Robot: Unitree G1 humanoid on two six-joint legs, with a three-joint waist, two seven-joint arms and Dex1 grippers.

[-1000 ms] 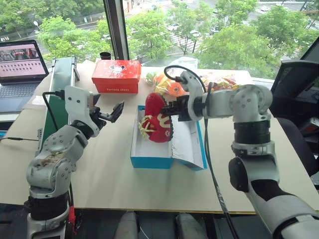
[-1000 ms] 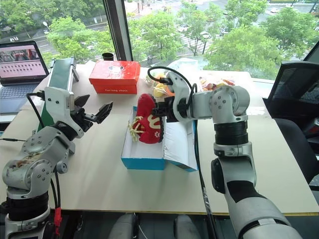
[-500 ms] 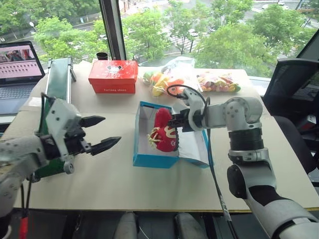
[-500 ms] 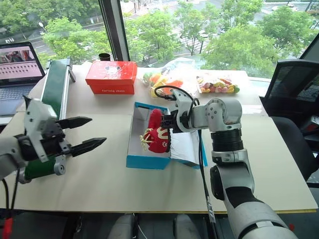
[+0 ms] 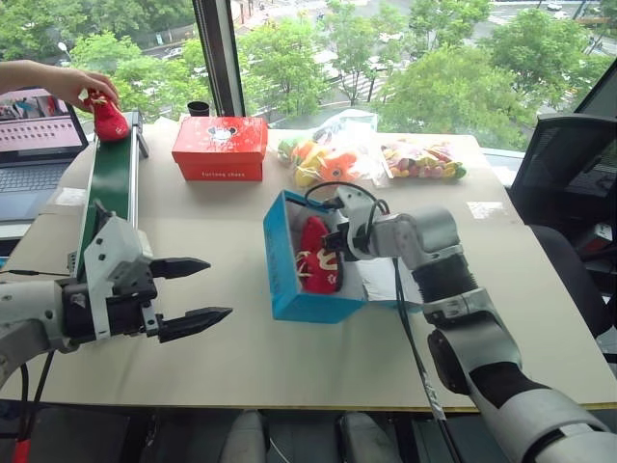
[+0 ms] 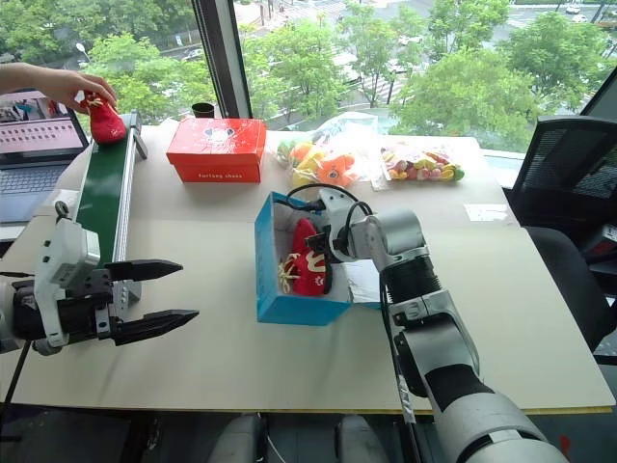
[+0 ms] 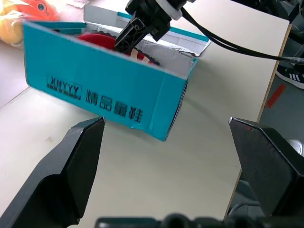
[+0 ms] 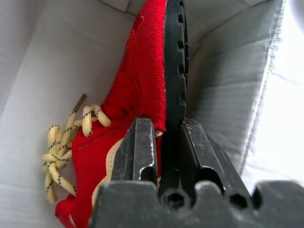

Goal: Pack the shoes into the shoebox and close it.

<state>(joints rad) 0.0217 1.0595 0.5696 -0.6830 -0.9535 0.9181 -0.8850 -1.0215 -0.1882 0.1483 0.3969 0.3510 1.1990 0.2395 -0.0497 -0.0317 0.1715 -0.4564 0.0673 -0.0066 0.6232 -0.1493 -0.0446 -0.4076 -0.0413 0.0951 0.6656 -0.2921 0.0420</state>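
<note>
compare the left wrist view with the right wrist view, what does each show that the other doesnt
Left wrist view alone: the shoebox's blue outer wall with black lettering, the table beside it, and the open left gripper.
Right wrist view alone: the shoe's pale laces.
Both: the right gripper shut on the red shoe inside the box.

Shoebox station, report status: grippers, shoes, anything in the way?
Right gripper shut on red shoe, inside blue shoebox. Left gripper open, empty, beside the box. Second shoe in a person's hand on the green conveyor. Nothing blocking.
</note>
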